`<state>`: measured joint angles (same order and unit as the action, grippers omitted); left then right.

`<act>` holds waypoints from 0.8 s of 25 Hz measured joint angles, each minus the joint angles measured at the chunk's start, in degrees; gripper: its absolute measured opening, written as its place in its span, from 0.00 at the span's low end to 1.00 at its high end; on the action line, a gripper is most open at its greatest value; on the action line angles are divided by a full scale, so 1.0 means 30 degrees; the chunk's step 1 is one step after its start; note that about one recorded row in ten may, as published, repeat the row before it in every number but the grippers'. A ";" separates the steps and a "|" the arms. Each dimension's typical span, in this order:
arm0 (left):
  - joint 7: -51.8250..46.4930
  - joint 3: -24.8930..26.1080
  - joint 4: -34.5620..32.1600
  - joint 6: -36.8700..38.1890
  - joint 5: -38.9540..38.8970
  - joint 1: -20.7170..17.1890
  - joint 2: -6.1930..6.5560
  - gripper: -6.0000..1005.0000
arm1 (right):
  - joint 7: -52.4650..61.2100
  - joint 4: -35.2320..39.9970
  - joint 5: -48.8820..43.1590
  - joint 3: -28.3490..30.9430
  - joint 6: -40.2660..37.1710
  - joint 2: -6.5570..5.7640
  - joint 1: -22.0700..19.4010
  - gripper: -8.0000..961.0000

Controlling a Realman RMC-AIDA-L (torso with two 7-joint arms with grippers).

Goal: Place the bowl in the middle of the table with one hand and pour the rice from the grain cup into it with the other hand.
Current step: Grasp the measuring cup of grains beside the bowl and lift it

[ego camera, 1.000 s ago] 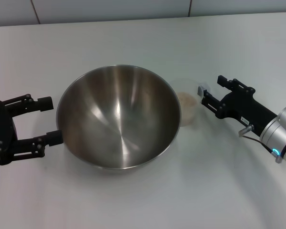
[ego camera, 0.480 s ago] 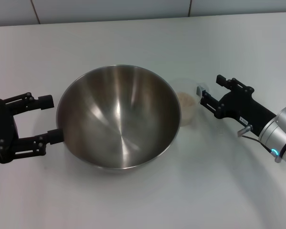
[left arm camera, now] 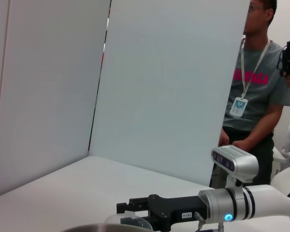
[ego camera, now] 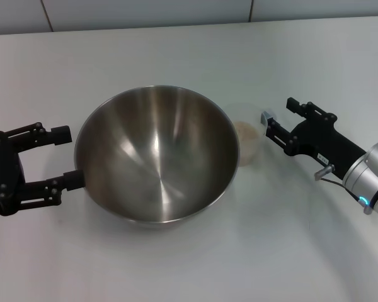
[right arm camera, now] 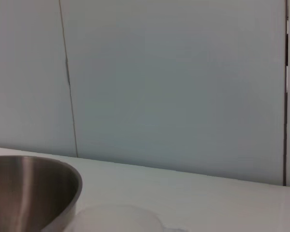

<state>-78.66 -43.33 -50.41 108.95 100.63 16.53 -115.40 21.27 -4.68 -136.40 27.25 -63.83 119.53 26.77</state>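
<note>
Clear grain cup (ego camera: 247,142) upright (mouth up) beside bowl (ego camera: 156,162).

From my head camera the counter (ego camera: 176,264) is evenly and brightly lit, apparently from overhead, with only soft, faint shadows under the bowl (ego camera: 156,154) and beside the arms. I see broad pale streaks of glare running down the bowl's brushed inside. Focus is fairly sharp there. My left wrist view is bright and hazy, the white panels washed flat. My right wrist view looks softer and cooler, the cup (right arm camera: 113,218) smeared out of focus.
</note>
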 joint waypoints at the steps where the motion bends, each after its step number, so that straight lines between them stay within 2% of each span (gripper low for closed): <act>1: 0.0000 0.0005 -0.0003 0.0000 0.0001 -0.0001 0.0000 0.81 | -0.0196 -0.0042 0.0000 0.0001 -0.0010 0.0000 -0.0032 0.58; 8: 0.0001 0.0030 -0.0013 -0.0021 -0.0011 -0.0001 0.0000 0.81 | -0.0485 -0.0168 0.0000 0.0001 0.0070 0.0001 -0.0077 0.55; 19: 0.0001 0.0030 0.0040 -0.0048 -0.0032 -0.0034 -0.0029 0.81 | -0.0499 -0.0169 0.0000 0.0000 0.0112 0.0001 -0.0077 0.11; 20: 0.0002 0.0030 0.0038 -0.0048 -0.0032 -0.0047 -0.0029 0.81 | -0.0498 -0.0169 0.0000 0.0000 0.0115 0.0001 -0.0078 0.11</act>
<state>-78.66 -43.24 -50.30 108.81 100.53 16.39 -115.49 19.78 -5.19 -136.40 27.25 -63.48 119.53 26.54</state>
